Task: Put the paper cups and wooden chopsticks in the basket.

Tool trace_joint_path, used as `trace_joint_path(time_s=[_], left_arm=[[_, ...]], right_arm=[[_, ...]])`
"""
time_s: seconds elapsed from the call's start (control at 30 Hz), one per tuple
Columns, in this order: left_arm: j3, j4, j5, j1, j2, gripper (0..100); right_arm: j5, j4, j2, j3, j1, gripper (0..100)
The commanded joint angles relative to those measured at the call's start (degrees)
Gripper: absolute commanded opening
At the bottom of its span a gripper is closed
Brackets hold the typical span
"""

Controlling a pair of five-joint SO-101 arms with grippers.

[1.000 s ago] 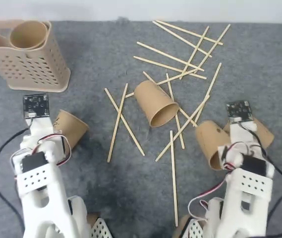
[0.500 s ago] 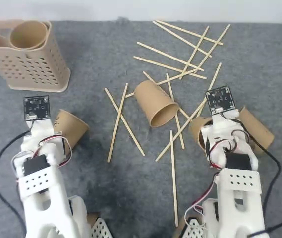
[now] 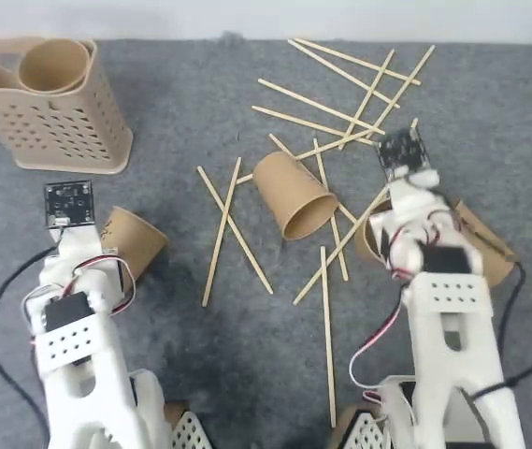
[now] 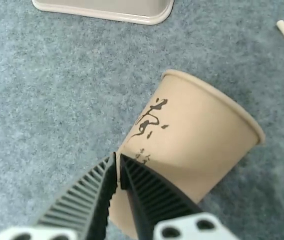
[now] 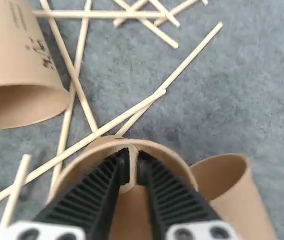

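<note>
My right gripper (image 5: 130, 162) has its black ribbed jaws closed on the rim of a tan paper cup (image 5: 84, 157) that is tipped up, its mouth facing up, with a strip of the wall caught between them. Just beside this pinched cup lies a second cup (image 5: 226, 185) of the same tan paper, on its side. Pale wooden chopsticks (image 5: 77, 65) run right past the pinched cup's rim and cross each other farther out. Beyond them a third tan paper cup, the middle cup (image 5: 17, 65), lies tipped over.

My left gripper (image 4: 117, 167) has its jaws pressed together with nothing between them. The tips sit over the base end of another tan paper cup with dark brush marks, the left cup (image 4: 196, 135), which lies on its side on the grey carpet (image 4: 42, 100). I cannot tell whether the tips touch it. Past its mouth I see the base edge of the beige perforated plastic basket (image 4: 107, 7).

From above, the basket (image 3: 60, 131) stands at the far left corner with one tan cup (image 3: 53, 64) upright inside it. The left cup (image 3: 135, 241) is near it but apart. The middle cup (image 3: 294, 196) lies among the scattered chopsticks (image 3: 223, 229), and most of these fan out toward the far side of the carpet. The pinched cup (image 3: 375, 241) and the second cup (image 3: 485, 248) are at the right.
</note>
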Motion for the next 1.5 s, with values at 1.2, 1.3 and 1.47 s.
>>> trace_joint_path(time_s=[1.2,1.3,1.47], left_arm=[[-60.79,41.49,16.97,14.42,27.43,1],[-67.12,43.08,17.49,15.03,38.95,1],[-77.23,46.15,19.43,17.67,52.4,1]], right_arm=[[0.09,24.4,-8.22,6.07,18.77,6.8],[0.09,19.82,-8.22,10.9,19.12,6.1],[-0.09,9.27,-8.31,21.19,19.03,6.1]])
